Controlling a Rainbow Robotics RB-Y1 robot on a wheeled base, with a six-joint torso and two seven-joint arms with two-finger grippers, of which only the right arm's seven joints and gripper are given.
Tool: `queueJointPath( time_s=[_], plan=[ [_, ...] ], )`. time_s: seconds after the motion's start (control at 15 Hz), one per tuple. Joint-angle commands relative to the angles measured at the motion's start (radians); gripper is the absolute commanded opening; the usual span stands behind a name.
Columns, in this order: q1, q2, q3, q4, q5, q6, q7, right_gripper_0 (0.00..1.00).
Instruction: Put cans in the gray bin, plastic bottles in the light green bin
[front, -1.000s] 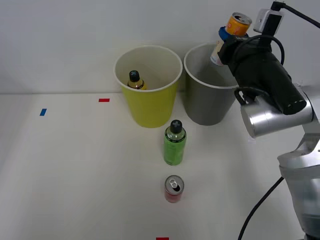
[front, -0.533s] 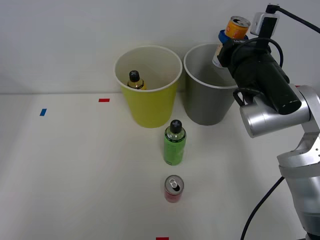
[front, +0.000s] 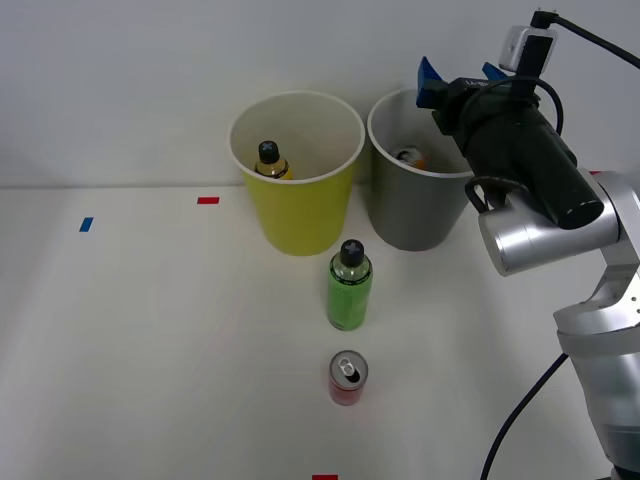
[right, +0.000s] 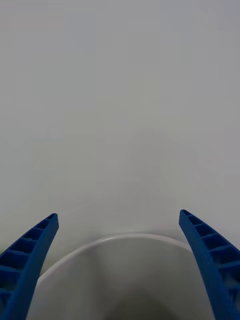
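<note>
My right gripper hangs open above the gray bin, nothing between its blue fingers. The orange-and-white can lies inside the gray bin, partly hidden by its rim. A golden yellow bottle stands in the light green bin. On the table in front of the bins stands the green bottle with a black cap. The red can sits upright just nearer than it.
Small tape marks lie on the white table: red and blue at the left, red at the front edge. A white wall stands right behind the bins. My arm's black and silver body reaches over the table's right side.
The fingers have opened and let go of the orange-and-white can, which has dropped into the gray bin. The arm has barely moved.
</note>
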Motion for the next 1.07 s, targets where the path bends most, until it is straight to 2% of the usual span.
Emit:
queueJointPath(
  time_s=[0.07, 0.87, 1.07],
  plan=[
    [0.000, 0.000, -0.001, 0.002, -0.012, -0.001, 0.001, 1.00],
    [0.001, -0.001, -0.001, 0.000, -0.013, -0.001, 0.007, 1.00],
    [0.003, -0.023, -0.001, 0.000, -0.021, -0.025, 0.013, 1.00]
  ],
)
